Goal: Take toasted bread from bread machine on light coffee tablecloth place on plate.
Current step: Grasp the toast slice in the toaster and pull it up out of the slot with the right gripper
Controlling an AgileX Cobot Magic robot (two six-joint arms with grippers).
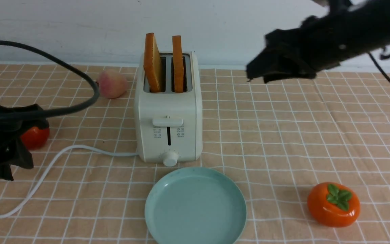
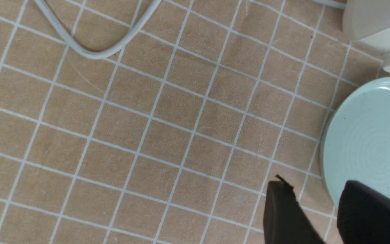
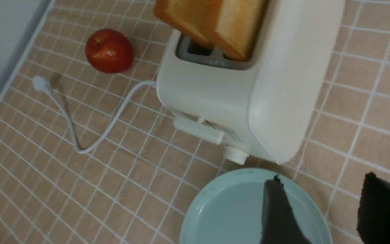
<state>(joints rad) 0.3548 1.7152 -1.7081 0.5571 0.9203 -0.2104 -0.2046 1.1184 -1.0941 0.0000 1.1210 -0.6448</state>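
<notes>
Front view: the toasted bread (image 1: 153,64) stands in the bread machine (image 1: 168,115) slots, with the right gripper (image 1: 259,76) raised well to its right.
Left wrist view: the left gripper (image 2: 313,184) is spread and empty over the tablecloth (image 2: 147,135), beside the plate (image 2: 367,142).
Right wrist view: the right gripper's jaws are apart and empty above the plate, the toast beyond them.

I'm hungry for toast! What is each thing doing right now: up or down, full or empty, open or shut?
toasted bread, sticking up out of both slots.
bread machine, lever up.
cord, plug lying loose on the tablecloth.
plate, empty.
left claw, open, holding nothing.
right claw, open, holding nothing.
</notes>
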